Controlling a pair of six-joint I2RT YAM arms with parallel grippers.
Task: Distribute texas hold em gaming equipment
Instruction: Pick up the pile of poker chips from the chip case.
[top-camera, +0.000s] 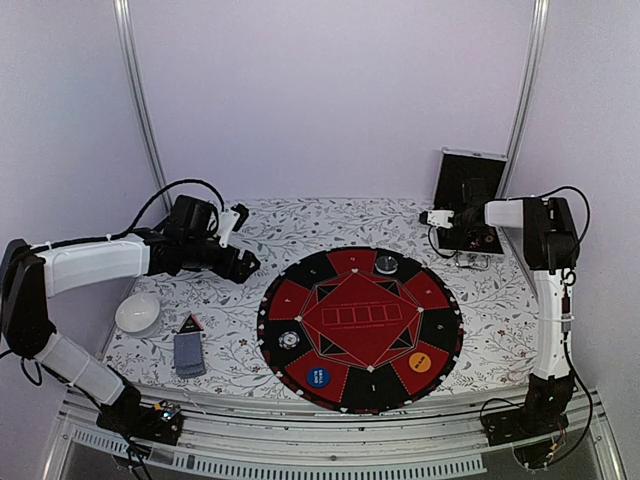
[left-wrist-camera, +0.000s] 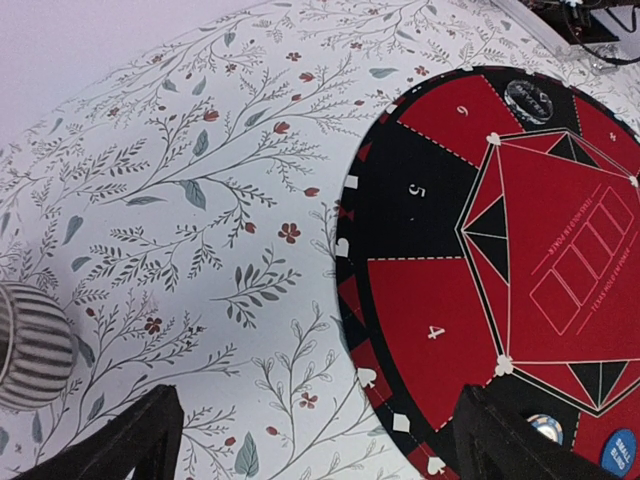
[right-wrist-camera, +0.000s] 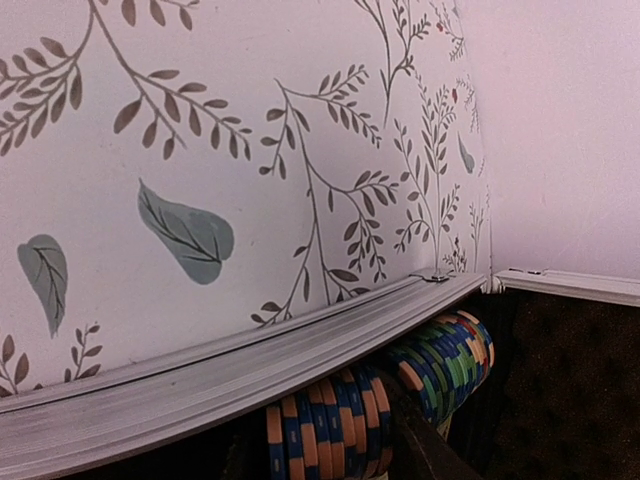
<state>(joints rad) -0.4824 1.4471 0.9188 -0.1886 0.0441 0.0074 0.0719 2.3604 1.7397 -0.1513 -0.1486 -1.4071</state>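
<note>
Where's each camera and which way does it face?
Top external: high behind the bases, looking down on the table; both arms show.
Left wrist: above the left gripper, facing the round mat; both fingers show.
Right wrist: low at the case edge, facing racked chips; fingers unclear.
Shared: top and left wrist see mat.

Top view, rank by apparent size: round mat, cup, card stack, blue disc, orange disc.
1. round mat
2. cup and card stack, about alike
3. blue disc and orange disc, alike
</note>
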